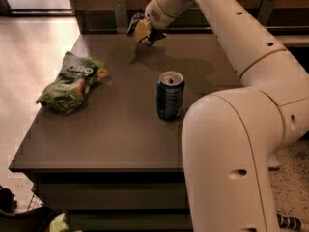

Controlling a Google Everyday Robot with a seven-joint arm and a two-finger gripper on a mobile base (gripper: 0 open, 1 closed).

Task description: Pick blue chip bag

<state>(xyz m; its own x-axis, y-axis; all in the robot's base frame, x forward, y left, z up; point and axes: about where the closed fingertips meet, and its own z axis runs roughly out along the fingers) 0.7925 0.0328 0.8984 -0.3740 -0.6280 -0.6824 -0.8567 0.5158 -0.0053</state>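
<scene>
My gripper (145, 29) is at the far end of the table (111, 139), raised above its surface. It is shut on the blue chip bag (134, 24), a small dark crinkled bag with pale edges that hangs clear of the table, with its shadow below it. My white arm reaches in from the right foreground and hides much of the bag.
A larger green chip bag (72, 83) lies on the left side of the table. A blue soda can (170, 94) stands upright near the middle, in front of the gripper. A wooden wall with metal brackets runs behind the table. The floor lies to the left.
</scene>
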